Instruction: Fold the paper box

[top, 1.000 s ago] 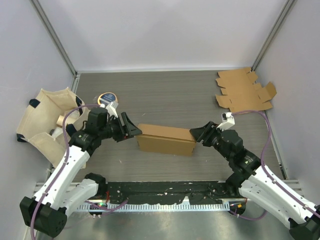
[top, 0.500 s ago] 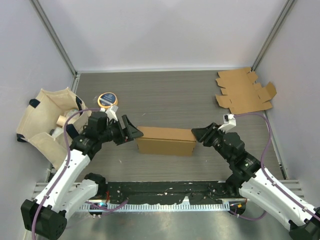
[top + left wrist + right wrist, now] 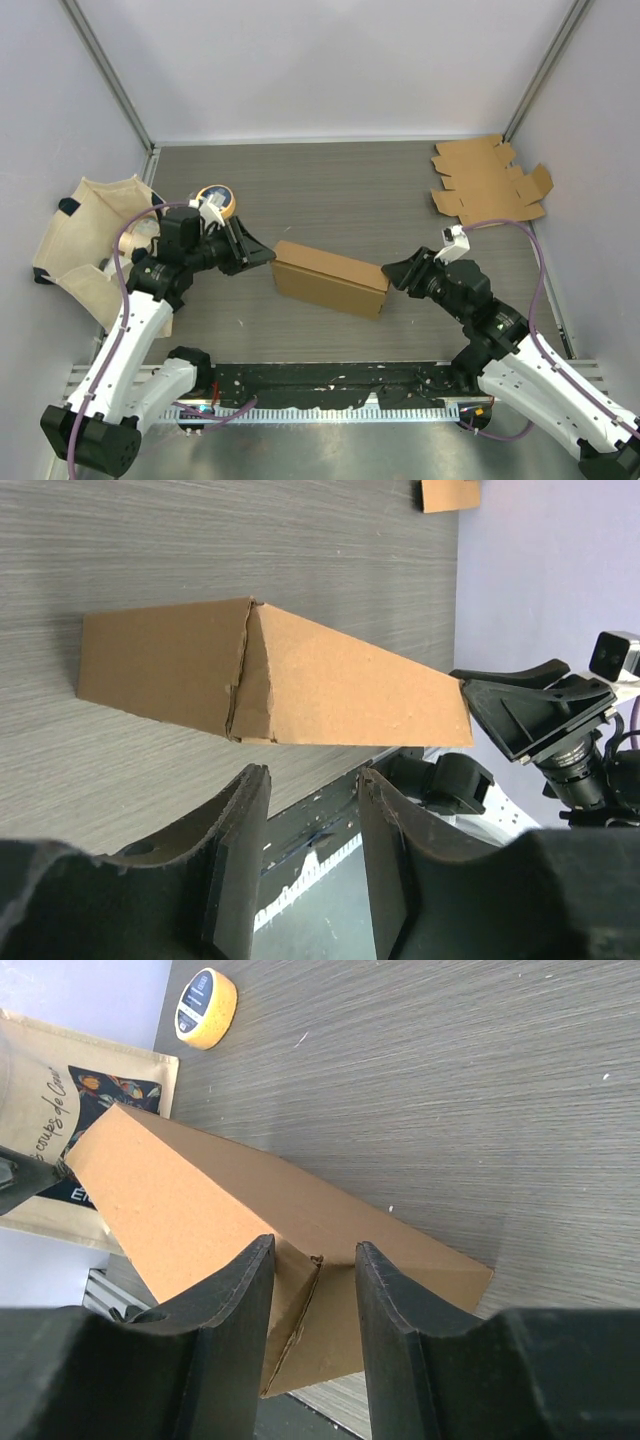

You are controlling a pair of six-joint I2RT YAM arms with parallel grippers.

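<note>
Now | long brown folded cardboard box (image 3: 330, 279) is lying slanted mid grey woodgrain counter (image 3: 350, 190) | left gripper (image 3: 265, 255) is hovering just beside its left end, jaws parted, empty | right gripper (image 3: 390, 273) is sitting at its right end, jaws parted, gripping nothing

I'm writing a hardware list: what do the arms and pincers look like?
The left arm and right arm have white shells with black joints; a purple cable loops along each. The left pincer and right pincer are black, two-fingered, with a white camera block behind each.
</note>
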